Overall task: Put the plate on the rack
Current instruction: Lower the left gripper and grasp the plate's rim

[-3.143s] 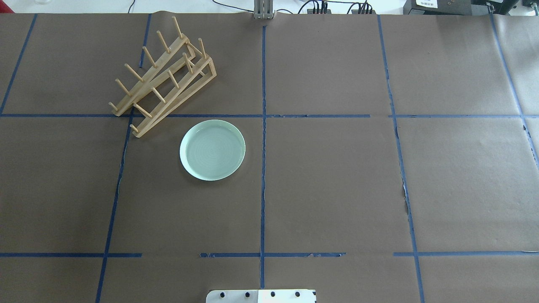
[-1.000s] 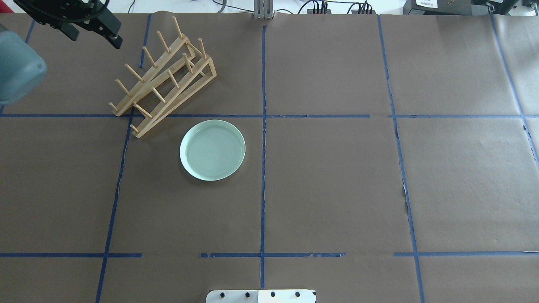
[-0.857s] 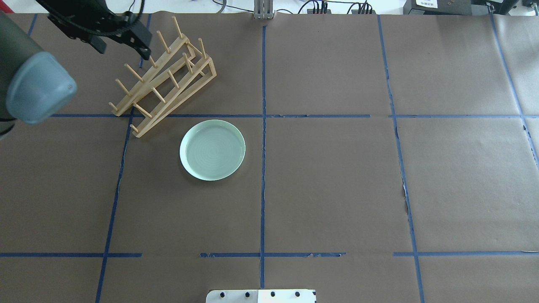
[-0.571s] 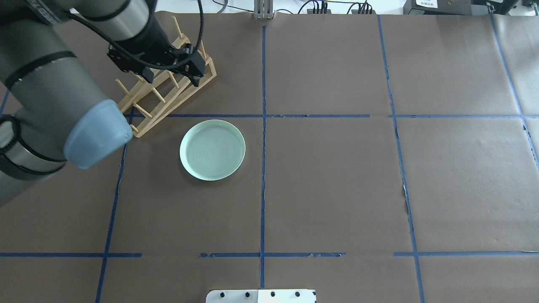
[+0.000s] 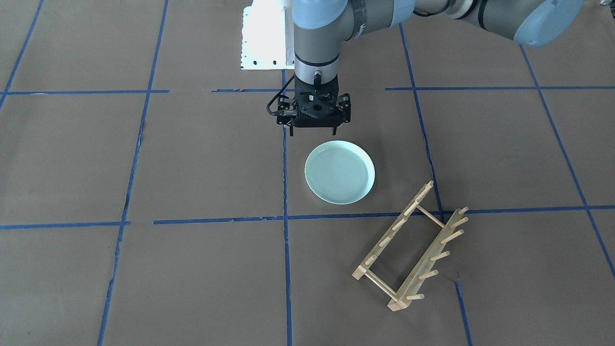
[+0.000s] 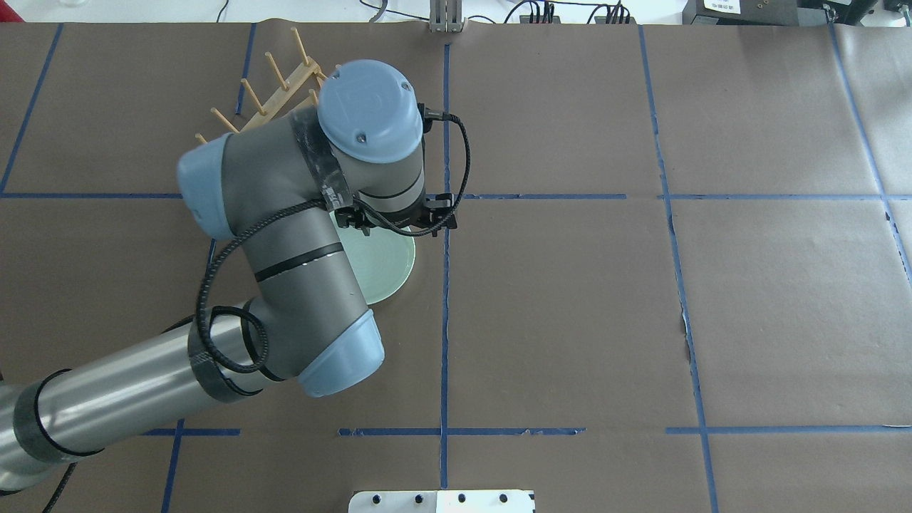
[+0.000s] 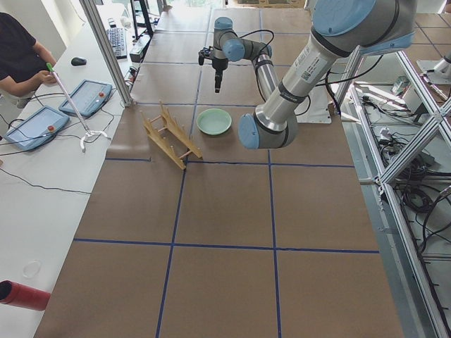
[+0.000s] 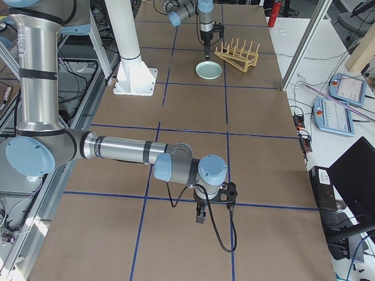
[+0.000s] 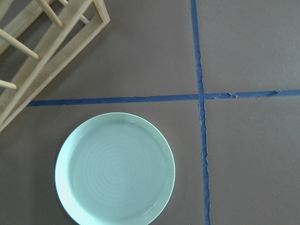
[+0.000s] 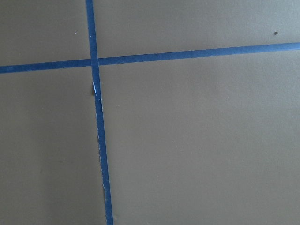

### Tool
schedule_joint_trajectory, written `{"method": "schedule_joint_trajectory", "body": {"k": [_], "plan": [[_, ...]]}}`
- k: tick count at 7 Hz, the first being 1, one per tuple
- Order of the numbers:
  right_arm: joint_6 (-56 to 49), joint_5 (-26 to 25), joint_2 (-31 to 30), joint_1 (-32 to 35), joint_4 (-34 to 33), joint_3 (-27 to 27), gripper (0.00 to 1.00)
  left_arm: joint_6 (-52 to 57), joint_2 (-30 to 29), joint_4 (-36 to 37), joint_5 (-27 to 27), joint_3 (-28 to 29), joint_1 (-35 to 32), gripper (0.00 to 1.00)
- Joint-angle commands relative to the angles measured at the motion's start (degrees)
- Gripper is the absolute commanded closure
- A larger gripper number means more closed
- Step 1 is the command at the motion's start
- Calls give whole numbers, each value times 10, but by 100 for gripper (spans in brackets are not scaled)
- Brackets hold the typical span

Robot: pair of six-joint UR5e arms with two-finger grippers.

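The pale mint-green plate (image 5: pixel 339 172) lies flat on the brown paper; it also shows in the left wrist view (image 9: pixel 115 168) and, partly under my arm, in the overhead view (image 6: pixel 390 265). The light-wood rack (image 5: pixel 413 247) stands beside it, apart from it, with nothing in it, and its corner shows in the left wrist view (image 9: pixel 101 14). My left gripper (image 5: pixel 313 132) points straight down, open and empty, well above the plate's near-robot edge. My right gripper (image 8: pixel 199 218) shows only in the exterior right view, low over bare paper; I cannot tell whether it is open or shut.
Blue tape lines (image 5: pixel 284 218) cross the brown paper. My left arm's elbow (image 6: pixel 335 363) and wrist hide much of the rack (image 6: pixel 274 71) in the overhead view. A white base plate (image 5: pixel 266 36) sits at the robot's side. An operator (image 7: pixel 21 56) sits past the table's far side.
My left arm has come in from the far left, passed over the rack and now stands above the plate. The plate and the rack have not moved.
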Motion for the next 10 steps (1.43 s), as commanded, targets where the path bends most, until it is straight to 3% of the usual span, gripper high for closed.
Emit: {"method": "schedule_joint_trajectory", "body": {"k": [1, 2, 4, 6, 7, 10], "plan": [[0, 0, 0, 0, 0, 0, 0, -18, -12, -75, 39, 101, 28, 0], [0, 0, 0, 0, 0, 0, 0, -19, -8, -118, 39, 138, 30, 0], [0, 0, 0, 0, 0, 0, 0, -20, 17, -179, 41, 159, 42, 0], [-1, 0, 0, 0, 0, 0, 0, -20, 16, -182, 44, 162, 43, 3], [0, 0, 0, 0, 0, 0, 0, -19, 16, -182, 44, 161, 42, 12], [0, 0, 0, 0, 0, 0, 0, -16, 16, -181, 44, 160, 42, 63]]}}
